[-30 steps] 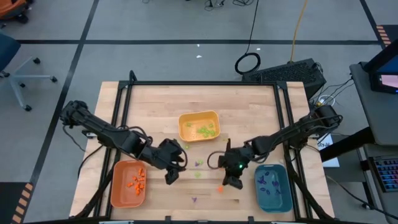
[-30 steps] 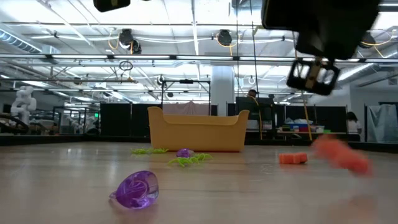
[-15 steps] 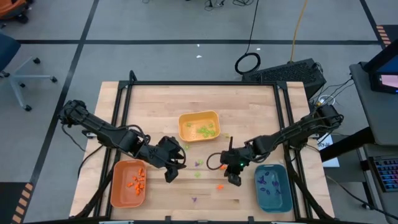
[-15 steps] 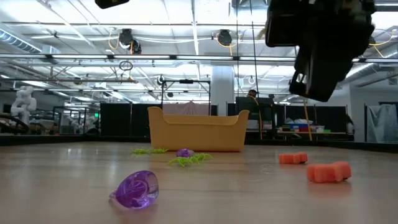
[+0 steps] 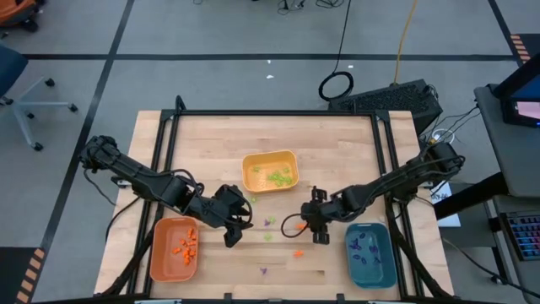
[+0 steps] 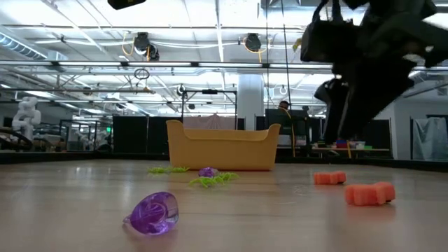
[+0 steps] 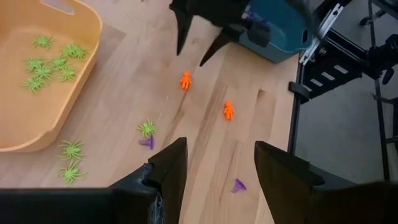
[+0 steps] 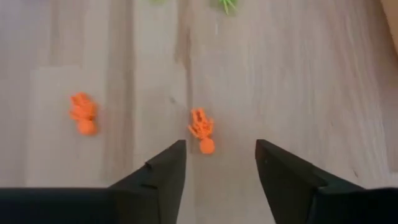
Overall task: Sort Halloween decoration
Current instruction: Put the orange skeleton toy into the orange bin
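Note:
The Halloween decoration lies loose on the wood table: two orange pieces (image 8: pixel 202 130) (image 8: pixel 82 114), green spiders (image 7: pixel 147 128) and small purple pieces (image 7: pixel 147 142), with a purple ring (image 6: pixel 152 212) near the front. My right gripper (image 8: pixel 217 168) hovers open above the table, and one orange piece lies just ahead of its fingertips, untouched. My left gripper (image 7: pixel 217 180) hangs open over the table's middle left, holding nothing. More green spiders sit in the yellow tray (image 5: pixel 253 165), orange pieces in the orange tray (image 5: pixel 160 253) and purple ones in the teal tray (image 5: pixel 384 262).
The yellow tray stands at the table's middle far side, the orange tray at the near left and the teal tray at the near right. The black frame rails (image 5: pixel 164 169) run along both sides of the table. A few small green and purple pieces lie between the two grippers.
My right gripper has opened, drawn back a little toward the far edge and rolled at the wrist. An orange piece that was tumbling beside it now lies still on the table. My left gripper has kept still.

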`<control>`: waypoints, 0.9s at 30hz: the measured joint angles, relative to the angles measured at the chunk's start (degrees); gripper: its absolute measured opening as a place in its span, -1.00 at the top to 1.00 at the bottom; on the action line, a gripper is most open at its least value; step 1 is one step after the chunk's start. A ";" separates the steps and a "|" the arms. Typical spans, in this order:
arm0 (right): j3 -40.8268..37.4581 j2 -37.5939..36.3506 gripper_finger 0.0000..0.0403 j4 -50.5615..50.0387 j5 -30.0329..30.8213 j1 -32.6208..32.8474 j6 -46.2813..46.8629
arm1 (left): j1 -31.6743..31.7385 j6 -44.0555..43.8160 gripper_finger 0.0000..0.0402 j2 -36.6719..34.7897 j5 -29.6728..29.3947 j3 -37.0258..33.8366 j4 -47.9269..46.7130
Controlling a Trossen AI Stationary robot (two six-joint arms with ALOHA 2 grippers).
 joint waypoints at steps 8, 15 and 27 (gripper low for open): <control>-0.02 6.76 0.09 2.88 -1.57 0.05 -1.30 | -1.06 -1.64 0.07 0.00 -0.39 0.00 0.04; 0.03 9.38 0.20 4.41 -3.56 -0.55 0.53 | -1.55 -1.68 0.07 0.00 -0.50 0.00 0.02; 0.07 10.32 0.89 6.27 -4.45 -0.48 3.18 | -1.55 -1.66 0.07 0.02 -1.99 -0.02 0.00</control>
